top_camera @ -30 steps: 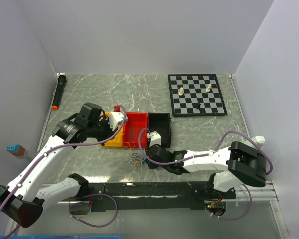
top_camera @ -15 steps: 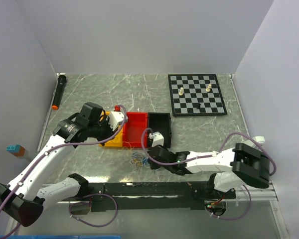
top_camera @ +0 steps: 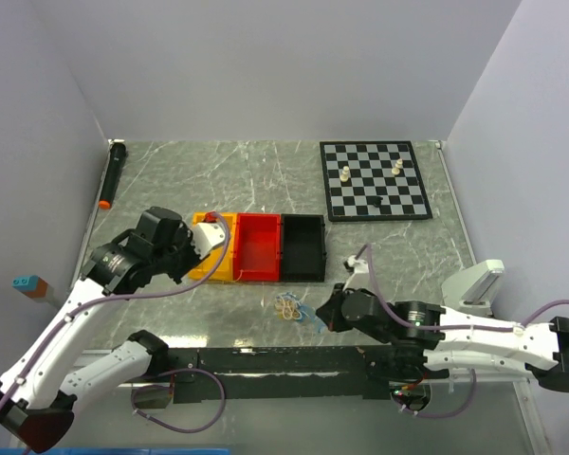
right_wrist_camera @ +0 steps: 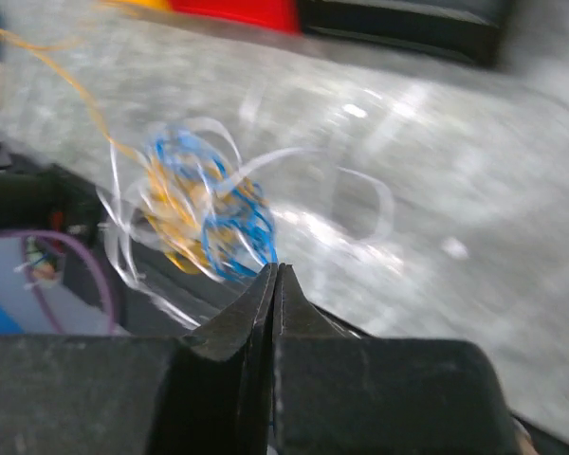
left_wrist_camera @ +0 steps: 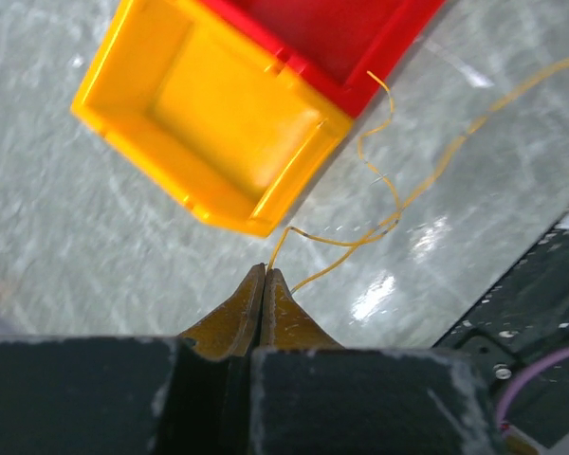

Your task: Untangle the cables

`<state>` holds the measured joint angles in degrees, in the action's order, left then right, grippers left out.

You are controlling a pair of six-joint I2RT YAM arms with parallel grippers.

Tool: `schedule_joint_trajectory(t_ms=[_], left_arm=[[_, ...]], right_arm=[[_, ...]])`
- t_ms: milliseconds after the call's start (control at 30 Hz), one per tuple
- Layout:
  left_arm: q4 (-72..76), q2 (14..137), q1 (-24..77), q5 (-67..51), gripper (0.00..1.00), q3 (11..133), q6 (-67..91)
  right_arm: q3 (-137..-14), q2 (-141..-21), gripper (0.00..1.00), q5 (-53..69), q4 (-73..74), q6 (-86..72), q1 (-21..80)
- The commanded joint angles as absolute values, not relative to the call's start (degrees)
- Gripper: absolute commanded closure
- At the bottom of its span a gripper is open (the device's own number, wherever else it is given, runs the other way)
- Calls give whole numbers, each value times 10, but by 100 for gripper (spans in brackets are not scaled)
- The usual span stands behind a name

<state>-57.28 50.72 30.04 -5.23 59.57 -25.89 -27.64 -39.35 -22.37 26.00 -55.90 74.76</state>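
Observation:
The cables are a small clump (top_camera: 288,305) of blue, yellow-orange and white loops on the table in front of the bins. In the right wrist view the clump (right_wrist_camera: 204,213) hangs blurred just ahead of my right gripper (right_wrist_camera: 277,269), which is shut on a blue strand. My right gripper (top_camera: 324,318) sits right of the clump. My left gripper (left_wrist_camera: 266,269) is shut on the end of a yellow wire (left_wrist_camera: 389,204) that trails off to the right past the bin corner. My left gripper (top_camera: 192,258) is at the yellow bin's near left side.
A yellow bin (top_camera: 216,258), a red bin (top_camera: 259,248) and a black bin (top_camera: 302,248) stand in a row mid-table. A chessboard (top_camera: 375,179) with a few pieces lies at the back right. A black marker (top_camera: 111,175) lies at the far left. The arms' base rail (top_camera: 284,360) runs along the near edge.
My right arm has drawn back to the right and toward the near edge, dragging the clump right. My left gripper has pulled back left, off the bins, with the yellow wire.

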Motion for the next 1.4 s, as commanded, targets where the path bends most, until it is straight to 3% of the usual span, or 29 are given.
schedule_joint_trajectory(t_ms=[0, 200, 367, 567, 767, 933, 1133, 1367], left_arm=[[-569, 483, 302, 37, 99, 587, -265], [-514, 462, 291, 131, 99, 620, -235], [-544, 461, 287, 61, 99, 695, -227], [-575, 469, 287, -32, 99, 700, -237], [-568, 460, 287, -57, 99, 679, -232], [-563, 444, 287, -82, 99, 669, -232], [-534, 399, 287, -150, 99, 660, -239], [-479, 360, 287, -274, 99, 675, -255]], right_arm=[[-286, -378, 100, -266, 439, -660, 754], [-363, -468, 100, -324, 629, -822, 761], [-385, -497, 100, -335, 604, -821, 772], [-374, -503, 97, -325, 305, -577, 778], [-357, -576, 52, -270, -18, -312, 777], [-286, -679, 32, -214, -342, -162, 769], [-355, -837, 28, -92, -452, -123, 726], [-411, -890, 27, -68, -521, -76, 716]])
